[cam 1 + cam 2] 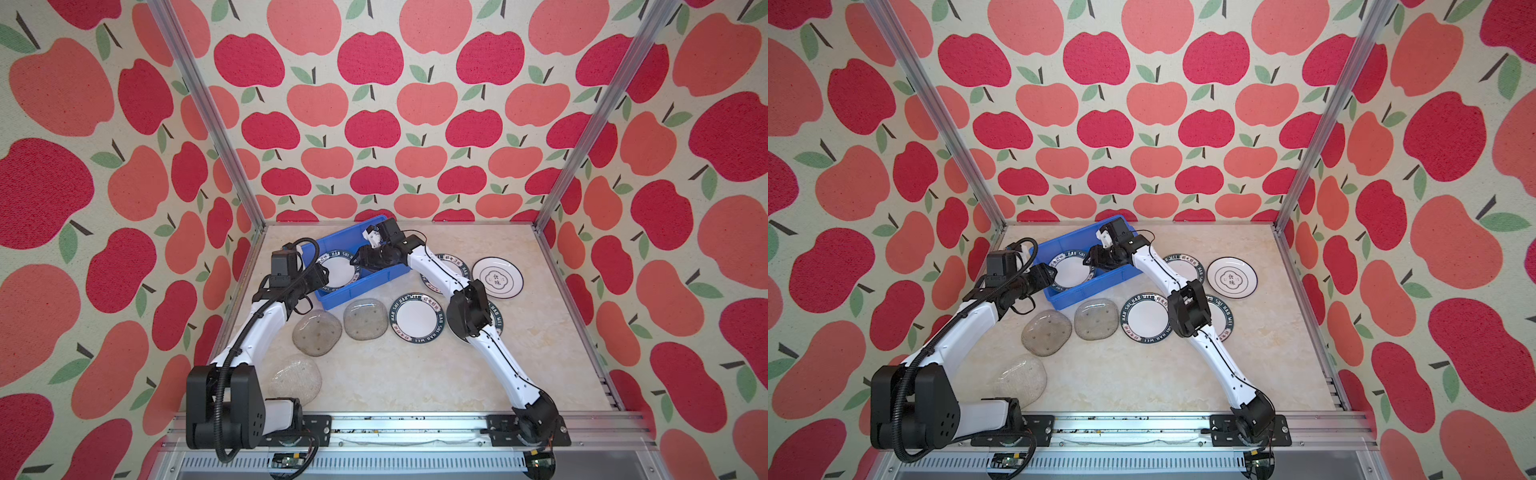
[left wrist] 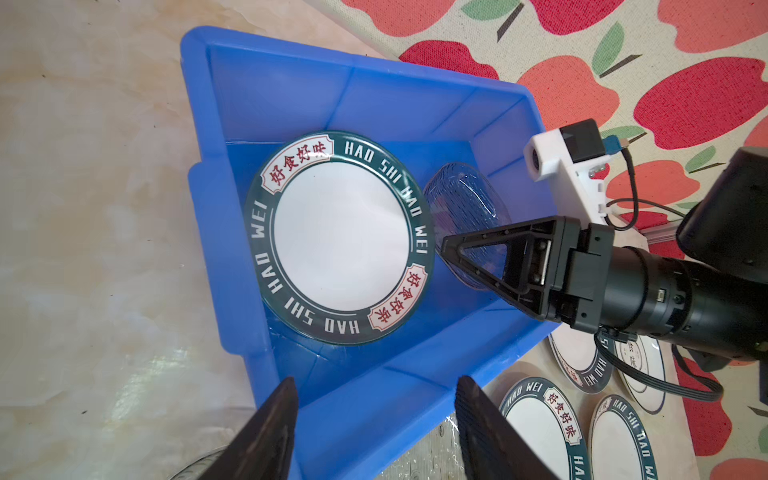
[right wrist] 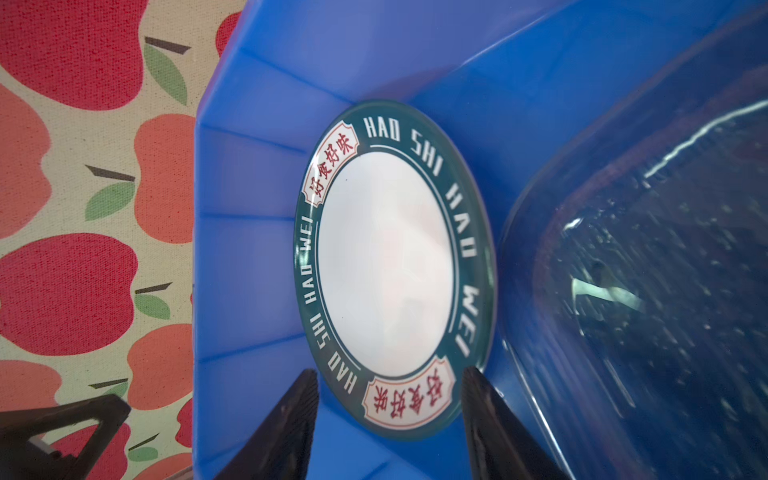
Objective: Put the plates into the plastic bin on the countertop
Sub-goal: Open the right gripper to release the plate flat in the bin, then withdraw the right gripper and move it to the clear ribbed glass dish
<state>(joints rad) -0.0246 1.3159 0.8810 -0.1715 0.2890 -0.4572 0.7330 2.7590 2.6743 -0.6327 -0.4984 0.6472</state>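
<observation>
Around, apple-print walls (image 1: pixel 374 124) enclose the cream marbled countertop (image 1: pixel 415 374).

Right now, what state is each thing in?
Bin: on the countertop, two plates inside.
Lettered plate: flat in bin.
Glass plate: in bin, beside it.
Left gripper: open, empty, at bin's rim.
Right gripper: open, empty, in bin.
Seven other plates: on countertop, outside bin.

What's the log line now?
bin: green-rimmed plate, glass plate inside | right gripper: open, over bin | left gripper: open, empty | countertop: seven plates
</observation>
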